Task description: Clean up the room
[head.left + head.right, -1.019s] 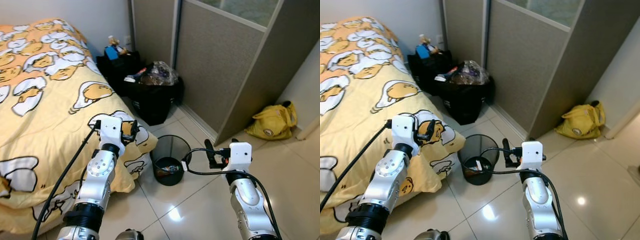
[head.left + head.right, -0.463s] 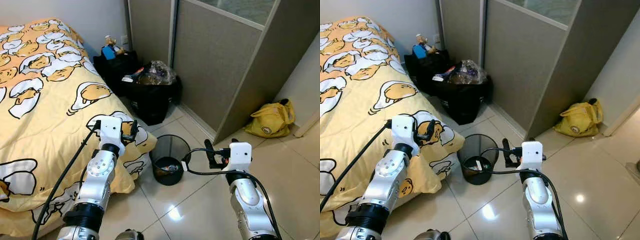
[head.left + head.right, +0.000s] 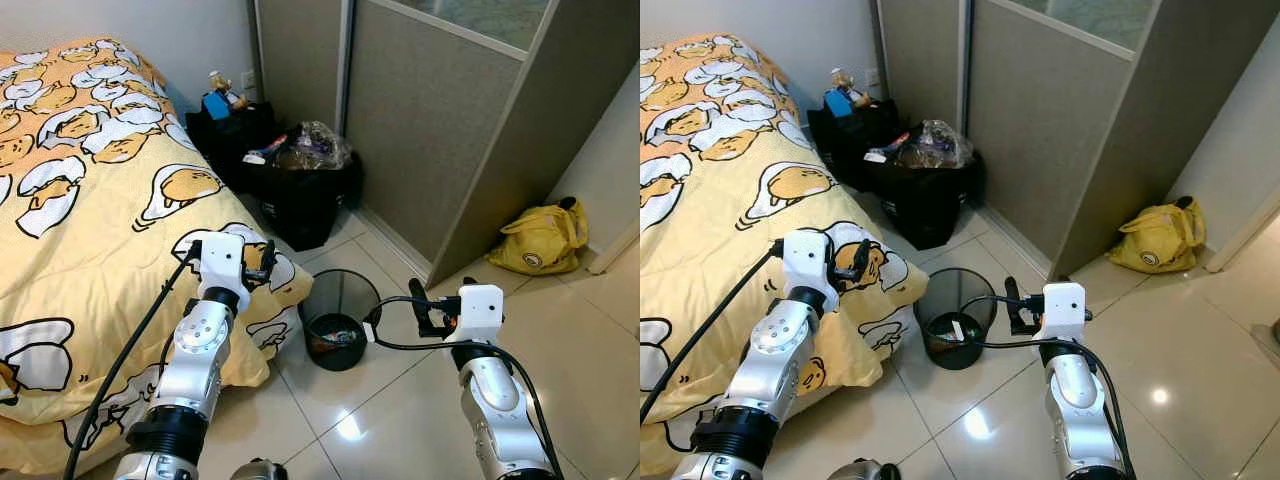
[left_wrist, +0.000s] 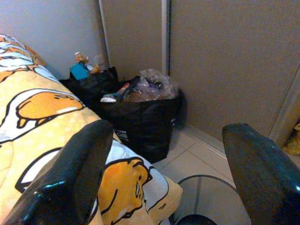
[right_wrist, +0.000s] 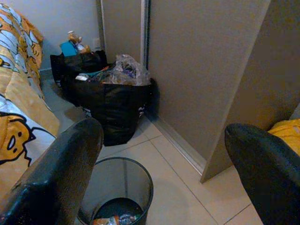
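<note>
Camera shifted slightly since earlier; end effectors unchanged (both spread, empty).

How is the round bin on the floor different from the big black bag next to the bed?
The bin is round, see-through mesh with stiff sides; the black bag is soft, solid and boxy. The bin holds only a little rubbish at its bottom, while the bag is stuffed past its top, with crinkly plastic bulging out. The bin sits nearer the grippers; the bag stands farther back by the sliding door. Both are dark and stand on the floor.
</note>
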### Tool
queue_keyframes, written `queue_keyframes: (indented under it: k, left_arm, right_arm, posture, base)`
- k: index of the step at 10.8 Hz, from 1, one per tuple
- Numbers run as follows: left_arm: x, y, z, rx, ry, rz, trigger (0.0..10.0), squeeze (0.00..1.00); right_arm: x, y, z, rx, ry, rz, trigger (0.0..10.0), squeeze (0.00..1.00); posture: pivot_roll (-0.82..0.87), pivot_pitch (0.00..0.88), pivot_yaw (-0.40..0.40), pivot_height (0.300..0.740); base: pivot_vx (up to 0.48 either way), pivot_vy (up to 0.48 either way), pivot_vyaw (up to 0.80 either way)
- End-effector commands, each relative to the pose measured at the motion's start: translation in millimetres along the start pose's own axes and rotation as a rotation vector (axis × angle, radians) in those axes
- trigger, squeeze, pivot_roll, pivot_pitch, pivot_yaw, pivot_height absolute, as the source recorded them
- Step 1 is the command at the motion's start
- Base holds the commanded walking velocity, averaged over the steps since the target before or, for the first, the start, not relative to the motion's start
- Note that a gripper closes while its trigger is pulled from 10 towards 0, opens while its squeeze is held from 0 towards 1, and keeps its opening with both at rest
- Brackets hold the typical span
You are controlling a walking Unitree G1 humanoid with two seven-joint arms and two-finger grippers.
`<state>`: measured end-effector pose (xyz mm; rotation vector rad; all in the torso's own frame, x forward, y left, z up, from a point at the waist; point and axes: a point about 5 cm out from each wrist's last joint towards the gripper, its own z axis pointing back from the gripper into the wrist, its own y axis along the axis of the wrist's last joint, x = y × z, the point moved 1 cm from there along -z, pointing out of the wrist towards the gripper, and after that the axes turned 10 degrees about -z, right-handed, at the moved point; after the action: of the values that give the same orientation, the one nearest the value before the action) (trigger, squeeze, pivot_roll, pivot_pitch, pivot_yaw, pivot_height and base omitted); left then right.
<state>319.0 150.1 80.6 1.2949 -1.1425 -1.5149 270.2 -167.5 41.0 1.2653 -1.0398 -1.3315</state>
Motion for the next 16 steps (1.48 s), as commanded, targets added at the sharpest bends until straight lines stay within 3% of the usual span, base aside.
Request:
queue_keyframes:
  k: [1,6,7,11,13,15,16]
  left_arm:
    - [0.6,-1,-0.6,-0.009,-0.003,-0.010,10.0,0.00]
    - [1.5,-1,-0.8,-0.009,-0.006,-0.011,10.0,0.00]
    - [9.2,14,-21.4,0.007,-0.008,0.012,10.0,0.00]
    - [14.9,12,-23.7,-0.003,-0.020,0.031,10.0,0.00]
    - [11.0,9,-23.0,0.000,0.001,0.045,10.0,0.00]
    - [0.4,-2,-20.4,-0.058,0.053,0.069,10.0,0.00]
    - [0.6,3,-24.5,-0.043,0.061,0.081,10.0,0.00]
  right_arm:
    - [1.8,2,-1.8,0.002,-0.011,0.000,10.0,0.00]
    - [1.6,3,-1.9,0.006,-0.013,0.011,10.0,0.00]
    - [-3.7,14,-9.9,0.047,0.046,0.040,10.0,0.00]
    - [0.6,14,-12.0,0.039,0.027,0.040,10.0,0.00]
    - [-4.5,14,-11.3,0.043,0.054,0.043,10.0,0.00]
    - [-2.9,11,-10.5,0.026,0.046,0.017,10.0,0.00]
    - [0.8,8,-9.5,0.009,0.031,-0.016,10.0,0.00]
  posture:
    - [0.02,0.000,0.017,0.740]
    - [0.00,0.000,0.000,0.740]
    - [-0.03,0.000,0.023,0.740]
    - [-0.03,0.000,0.022,0.740]
    - [-0.03,0.000,0.022,0.740]
    - [-0.02,0.000,0.029,0.740]
    - [-0.02,0.000,0.032,0.740]
  base:
    - [0.000,0.000,0.00]
    - [0.000,0.000,0.00]
    - [0.480,0.000,0.58]
    - [0.102,0.000,0.00]
    - [0.000,0.000,0.68]
    - [0.000,0.000,0.63]
    - [0.000,0.000,0.64]
